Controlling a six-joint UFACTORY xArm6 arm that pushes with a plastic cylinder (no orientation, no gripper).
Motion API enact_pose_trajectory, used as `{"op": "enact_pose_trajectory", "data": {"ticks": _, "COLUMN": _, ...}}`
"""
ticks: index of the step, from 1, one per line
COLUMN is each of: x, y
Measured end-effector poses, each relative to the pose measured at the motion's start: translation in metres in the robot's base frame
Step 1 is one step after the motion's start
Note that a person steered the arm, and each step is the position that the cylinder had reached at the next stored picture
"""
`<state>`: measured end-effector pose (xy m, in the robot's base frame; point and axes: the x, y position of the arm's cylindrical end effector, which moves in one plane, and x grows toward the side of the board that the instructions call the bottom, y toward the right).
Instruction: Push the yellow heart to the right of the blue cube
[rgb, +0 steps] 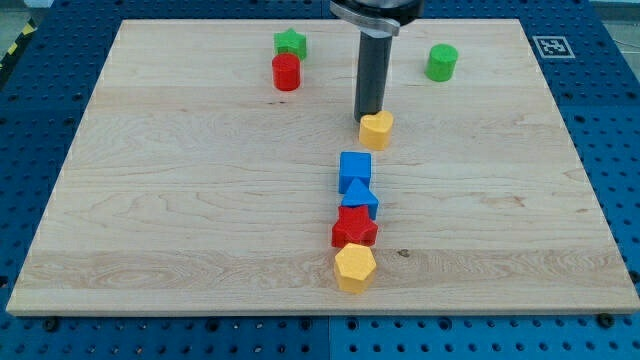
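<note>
The yellow heart (377, 129) lies just above the middle of the wooden board (180, 200). The blue cube (354, 170) sits a little below it and slightly to the view's left. My tip (368, 116) is at the lower end of the dark rod, touching the heart's upper left edge. The heart is apart from the cube, with a small gap between them.
Below the blue cube stands a column of blocks touching one another: a blue triangle (361, 197), a red star (354, 228) and a yellow hexagon (354, 267). A green star (290, 42) and a red cylinder (286, 72) are at the top left. A green cylinder (441, 62) is at the top right.
</note>
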<state>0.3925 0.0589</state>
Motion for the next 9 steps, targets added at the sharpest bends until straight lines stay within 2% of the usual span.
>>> {"op": "enact_pose_trajectory", "data": {"ticks": 1, "x": 0.009, "y": 0.024}}
{"op": "enact_pose_trajectory", "data": {"ticks": 3, "x": 0.016, "y": 0.030}}
{"op": "enact_pose_trajectory", "data": {"ticks": 9, "x": 0.045, "y": 0.022}}
